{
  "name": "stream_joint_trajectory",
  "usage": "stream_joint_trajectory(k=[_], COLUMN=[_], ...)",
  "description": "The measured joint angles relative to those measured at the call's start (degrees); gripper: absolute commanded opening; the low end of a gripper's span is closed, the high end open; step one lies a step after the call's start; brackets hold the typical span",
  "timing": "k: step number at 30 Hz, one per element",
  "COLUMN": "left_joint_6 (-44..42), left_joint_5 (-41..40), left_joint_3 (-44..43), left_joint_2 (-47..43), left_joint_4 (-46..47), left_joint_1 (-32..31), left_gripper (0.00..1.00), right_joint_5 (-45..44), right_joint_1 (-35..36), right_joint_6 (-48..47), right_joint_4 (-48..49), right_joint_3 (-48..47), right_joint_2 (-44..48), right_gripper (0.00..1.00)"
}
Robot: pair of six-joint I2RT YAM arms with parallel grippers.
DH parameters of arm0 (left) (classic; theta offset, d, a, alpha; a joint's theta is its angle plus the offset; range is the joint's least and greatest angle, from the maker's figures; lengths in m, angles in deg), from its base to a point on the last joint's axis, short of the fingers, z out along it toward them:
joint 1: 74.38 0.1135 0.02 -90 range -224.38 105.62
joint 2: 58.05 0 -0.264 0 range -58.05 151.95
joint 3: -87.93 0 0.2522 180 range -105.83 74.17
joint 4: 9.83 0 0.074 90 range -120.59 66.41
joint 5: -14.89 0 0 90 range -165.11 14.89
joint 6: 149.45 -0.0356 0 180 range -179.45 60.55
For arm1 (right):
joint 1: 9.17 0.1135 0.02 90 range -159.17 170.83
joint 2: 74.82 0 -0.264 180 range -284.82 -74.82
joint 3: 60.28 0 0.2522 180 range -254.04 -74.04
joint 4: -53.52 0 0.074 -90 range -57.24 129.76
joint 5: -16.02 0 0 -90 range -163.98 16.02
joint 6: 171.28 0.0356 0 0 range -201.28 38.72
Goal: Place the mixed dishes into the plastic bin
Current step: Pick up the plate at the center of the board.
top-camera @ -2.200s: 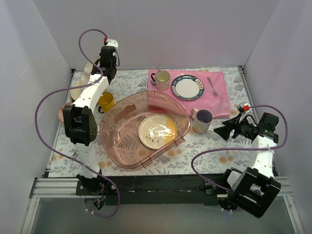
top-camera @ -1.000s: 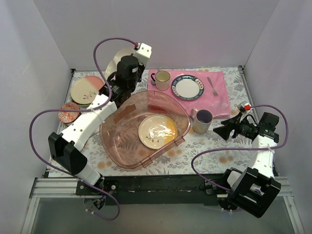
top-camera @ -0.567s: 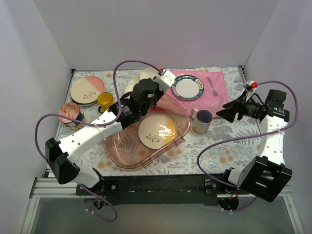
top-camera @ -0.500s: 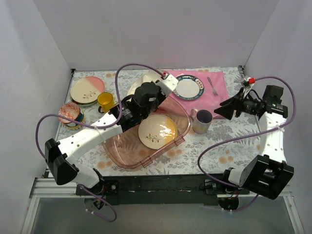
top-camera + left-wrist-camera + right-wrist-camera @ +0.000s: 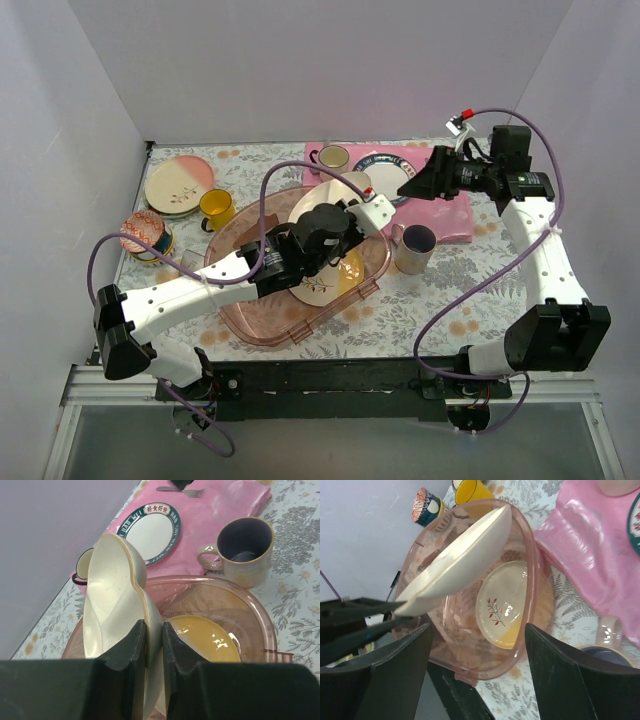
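My left gripper (image 5: 338, 222) (image 5: 154, 626) is shut on the rim of the cream three-section plate (image 5: 335, 193) (image 5: 112, 595) (image 5: 462, 560). It holds the plate on edge, tilted, above the plastic bin (image 5: 235, 300) (image 5: 260, 615) (image 5: 530, 545). The cream floral plate (image 5: 330, 285) (image 5: 205, 637) (image 5: 505, 602) lies flat inside the bin. My right gripper (image 5: 412, 185) (image 5: 477, 630) hangs open and empty, raised over the pink cloth. The grey mug (image 5: 415, 245) (image 5: 245, 550) stands right of the bin. The yellow mug (image 5: 216, 207) (image 5: 470, 490) and the patterned bowl (image 5: 143, 235) (image 5: 426, 505) sit left of the bin.
At the far left a cream-and-pink plate (image 5: 178, 185) lies on a pale green one. The pink cloth (image 5: 450, 215) at the back carries a blue-rimmed plate (image 5: 150, 530), a cream mug (image 5: 332, 157) and a fork (image 5: 180, 488). White walls close in three sides.
My left arm has swung the cream plate from the back left to above the bin. My right arm has risen from the table's right side and reached over the pink cloth.
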Motion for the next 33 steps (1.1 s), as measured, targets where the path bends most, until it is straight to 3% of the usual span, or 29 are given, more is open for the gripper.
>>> stream_joint_trajectory(k=[10,20,24,27,28,33], left_joint_6=[-0.5,-1.6,-2.5,-3.6,-4.1,-6.3], left_joint_5=[-0.2,-1.2,-1.7,-3.0,-3.6,-6.3], left_joint_3=[0.0,-0.5,-1.4,-2.0,-2.3,-3.3], left_joint_2=[3.2,6.7,7.4,9.0,9.6,12.9], left_joint_4=[2.4,2.3,1.8,2.1,2.0,2.2], left_joint_1=[-3.3,-4.7,-5.3,-6.2,-6.5,-8.6], left_gripper=[0.00,0.00,0.00,0.00,0.00,0.00], right_joint_5=[-7.2,-15.8,-18.7,-20.8,-21.2,-22.7], right_joint_1=[9.2,12.9,14.3,14.5,14.5,13.8], right_joint_6=[15.5,18.7,19.2,18.9,19.1,21.7], right_joint_4=[2.8,4.4,4.2,4.2,4.2,4.9], right_joint_3=[-0.2,6.2,9.0,9.4,9.6,11.4], right_joint_2=[-3.3,-2.0,-0.9,0.2,0.5,0.9], right_gripper=[0.83,0.79,0.71,0.54,0.44,0.22])
